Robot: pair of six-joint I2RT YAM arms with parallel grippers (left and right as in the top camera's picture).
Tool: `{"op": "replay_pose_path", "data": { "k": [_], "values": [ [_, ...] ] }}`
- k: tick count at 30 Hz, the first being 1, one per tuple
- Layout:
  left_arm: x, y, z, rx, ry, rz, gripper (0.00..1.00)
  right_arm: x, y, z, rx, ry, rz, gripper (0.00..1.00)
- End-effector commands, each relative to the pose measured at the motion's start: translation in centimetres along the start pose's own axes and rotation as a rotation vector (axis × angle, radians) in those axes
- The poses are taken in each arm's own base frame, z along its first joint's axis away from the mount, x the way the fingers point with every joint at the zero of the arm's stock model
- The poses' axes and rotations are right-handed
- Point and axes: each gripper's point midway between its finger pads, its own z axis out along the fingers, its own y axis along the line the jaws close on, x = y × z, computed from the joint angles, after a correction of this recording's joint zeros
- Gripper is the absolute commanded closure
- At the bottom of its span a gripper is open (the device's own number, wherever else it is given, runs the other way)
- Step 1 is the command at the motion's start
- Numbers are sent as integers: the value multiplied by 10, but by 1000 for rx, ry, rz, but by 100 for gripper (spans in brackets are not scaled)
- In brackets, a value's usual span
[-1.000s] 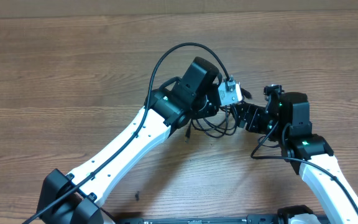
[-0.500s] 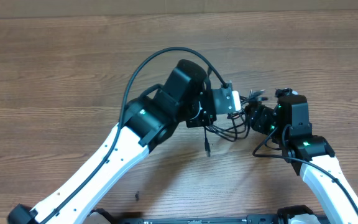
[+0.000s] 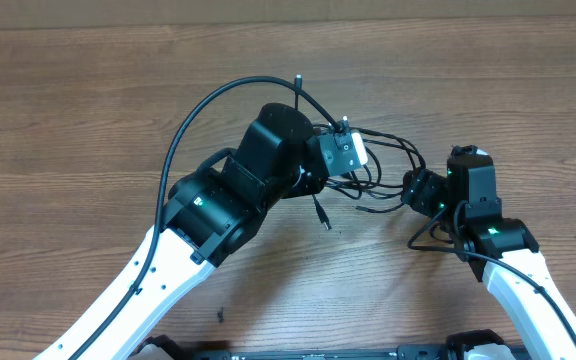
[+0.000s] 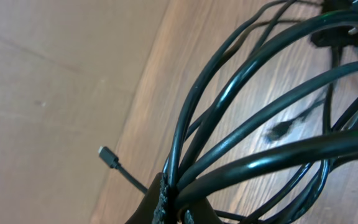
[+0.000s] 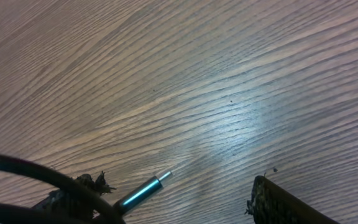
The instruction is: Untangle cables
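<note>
Left gripper (image 3: 345,158) is clamped on the cables (image 4: 272,158), which fan out from it above the table (image 3: 88,110) toward the right gripper (image 3: 415,188). The left wrist view shows many strands pinched together at one spot (overhead, the arm's own body hides that pinch). Right gripper's jaws stand wide apart in its wrist view, with one strand lying across one finger (image 5: 73,190). A plug (image 3: 322,216) dangles below the bundle, and a metal-tipped plug (image 5: 143,190) sits between the parted jaws.
</note>
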Motion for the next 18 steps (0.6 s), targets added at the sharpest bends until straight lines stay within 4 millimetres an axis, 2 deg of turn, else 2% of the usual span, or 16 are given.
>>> {"op": "replay_pose_path", "data": {
  "k": [1,4,10,14,15,18],
  "values": [
    [18,36,-18,-188,105,-11,96,-11,-16,-2,59,-35,58,23],
    [27,45,-21,-244,151,-38,96,-11,-19,-2,59,-28,74,23],
    [34,50,-23,-282,182,-112,96,-9,-5,-2,-31,3,86,23],
    [35,48,-23,-277,184,-119,96,-9,12,-4,-126,23,81,21],
    [35,48,-23,-278,184,-130,96,-9,19,-5,-164,29,69,18],
    [36,47,-22,-279,181,-188,96,-7,45,-11,-314,48,-41,18]
  ]
}}
